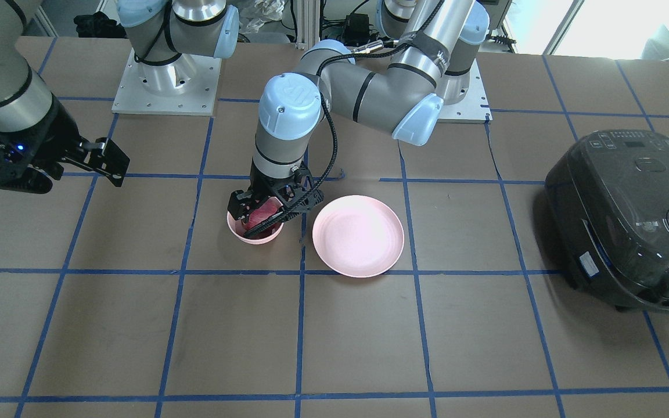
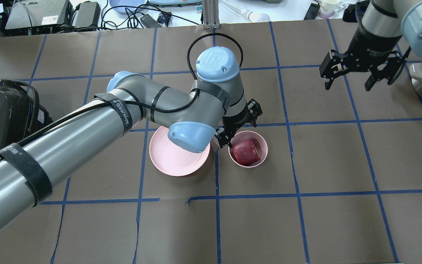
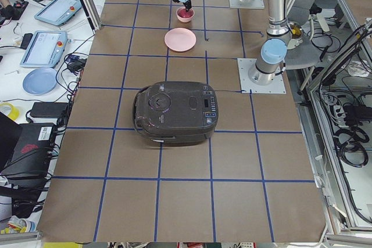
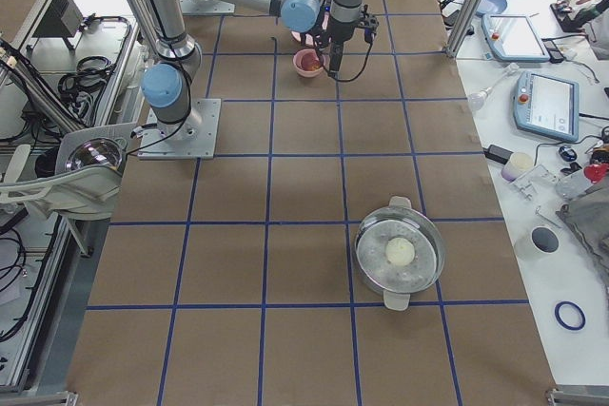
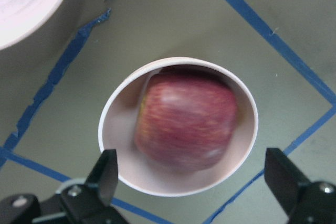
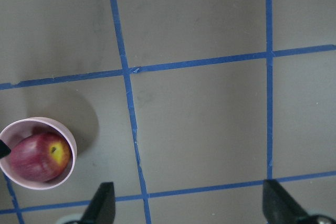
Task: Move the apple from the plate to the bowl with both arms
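The dark red apple [image 2: 247,151] lies in the small deep pink bowl [image 2: 264,146], free of any grip; the left wrist view shows it [image 5: 186,121] filling the bowl [image 5: 106,129]. The wide pink plate [image 2: 174,157] beside the bowl is bare. My left gripper [image 2: 241,126] hangs open just above the bowl, its fingers [image 5: 107,169] spread narrower than the rim. My right gripper [image 2: 357,79] is open and holds nothing, raised well off to the right; its wrist view shows the apple [image 6: 39,156] at the lower left.
A dark rice cooker [image 1: 630,220] stands at the table's end on my left. A steel pot [image 4: 400,254] with a white ball in it stands toward the end on my right. Blue tape lines grid the brown table.
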Robot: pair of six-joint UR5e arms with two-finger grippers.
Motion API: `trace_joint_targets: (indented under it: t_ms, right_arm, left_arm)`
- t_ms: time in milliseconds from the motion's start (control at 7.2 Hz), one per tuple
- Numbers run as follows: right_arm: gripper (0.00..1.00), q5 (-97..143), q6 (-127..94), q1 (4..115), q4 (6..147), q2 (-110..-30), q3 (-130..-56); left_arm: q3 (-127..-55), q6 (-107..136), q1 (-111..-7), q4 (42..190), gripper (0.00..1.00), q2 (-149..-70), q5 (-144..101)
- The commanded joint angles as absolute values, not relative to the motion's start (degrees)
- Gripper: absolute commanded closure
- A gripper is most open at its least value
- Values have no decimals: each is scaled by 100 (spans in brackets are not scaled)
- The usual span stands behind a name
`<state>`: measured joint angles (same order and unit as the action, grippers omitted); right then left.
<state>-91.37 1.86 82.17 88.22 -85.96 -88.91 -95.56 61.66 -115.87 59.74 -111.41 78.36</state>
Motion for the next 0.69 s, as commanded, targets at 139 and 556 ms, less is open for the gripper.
trace_joint_targets:
  t_ms: [139,556]
  right_arm:
    - [0,-9079,141,8769,8543,-8841,-8403]
    - [0,-9079,158,9035,8552,-8868,-8429]
  left_arm:
    - [-8600,3488,-10804,8374,0,-10260,7875]
    - [-8375,1247,-10425,9264,0,-9372,8963]
